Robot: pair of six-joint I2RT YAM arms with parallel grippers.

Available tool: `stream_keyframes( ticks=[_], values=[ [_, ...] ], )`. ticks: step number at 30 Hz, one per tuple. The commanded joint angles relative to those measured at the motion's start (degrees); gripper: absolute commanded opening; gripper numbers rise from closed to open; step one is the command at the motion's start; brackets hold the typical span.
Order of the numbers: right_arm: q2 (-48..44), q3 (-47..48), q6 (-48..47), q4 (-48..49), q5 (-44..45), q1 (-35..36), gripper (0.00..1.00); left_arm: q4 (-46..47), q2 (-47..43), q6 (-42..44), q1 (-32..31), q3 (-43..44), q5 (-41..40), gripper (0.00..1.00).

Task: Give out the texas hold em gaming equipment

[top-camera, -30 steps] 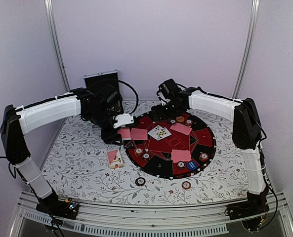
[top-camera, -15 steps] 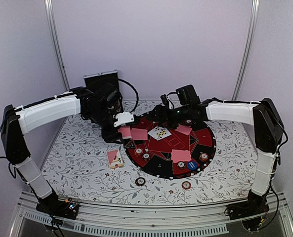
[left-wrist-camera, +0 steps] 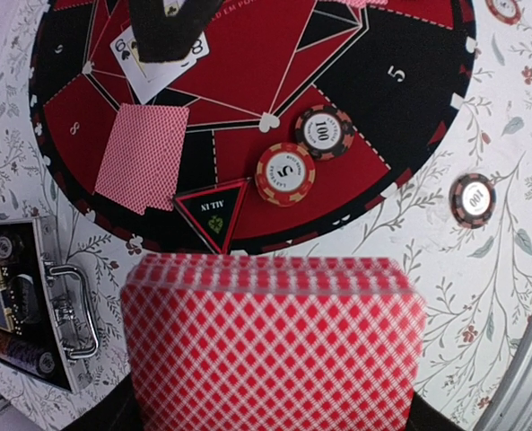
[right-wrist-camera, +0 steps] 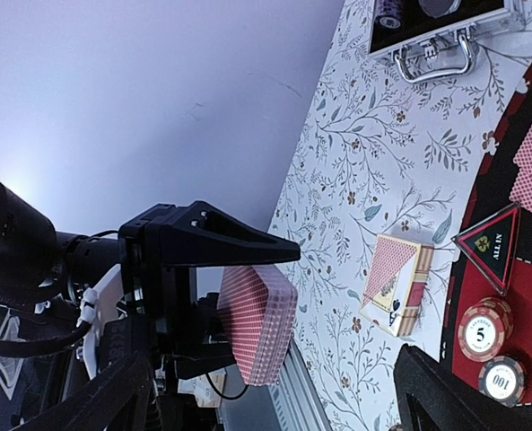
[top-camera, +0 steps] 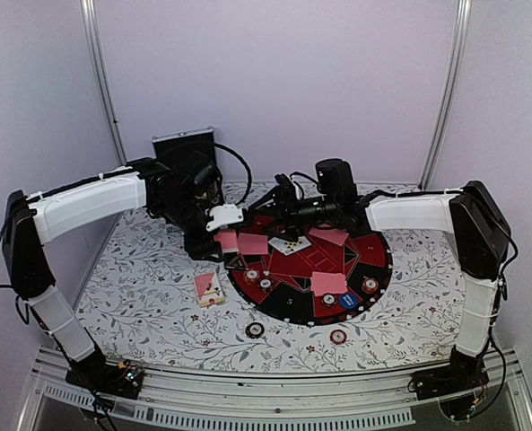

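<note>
My left gripper [top-camera: 222, 235] is shut on a deck of pink-backed cards [left-wrist-camera: 274, 341], held above the left rim of the round red and black mat [top-camera: 373, 235]. The deck also shows in the right wrist view [right-wrist-camera: 257, 328]. My right gripper [top-camera: 267, 205] is open and empty, reaching left over the mat toward the deck, a short way from it. Face-down cards [top-camera: 252, 243] [top-camera: 328, 283] and a face-up card [top-camera: 290, 242] lie on the mat. Chips [left-wrist-camera: 285, 173] [left-wrist-camera: 328, 132] sit by the all-in triangle [left-wrist-camera: 213, 208]. The pink card box [top-camera: 209, 288] lies left of the mat.
The silver-edged black case [top-camera: 183, 148] stands open at the back left, chips inside [left-wrist-camera: 14, 305]. Two loose chips [top-camera: 255, 329] [top-camera: 338, 337] lie on the floral table in front of the mat. A blue button [top-camera: 348, 301] sits at the mat's near edge.
My right arm has swung left across the mat, bringing its open gripper close to the deck. The left arm and deck have stayed put.
</note>
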Motion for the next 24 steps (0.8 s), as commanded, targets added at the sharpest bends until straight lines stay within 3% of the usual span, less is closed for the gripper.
stream_keyframes(
  ticks=[1,13,24],
  values=[
    [3.38,1.17,3.52,4.70,-4.20,1.58,0.96,2.08,-1.14,-0.58,0.43,2.03,0.32,0.00],
    [5.64,-0.03,8.45,10.64,-5.54,2.09,0.93,2.08,-1.83,-0.54,0.51,2.02,0.61,0.00],
    [10.90,5.51,11.11,12.49,-6.96,4.74,0.90,2.20,-1.36,-0.50,0.52,3.48,1.50,0.00]
  ],
)
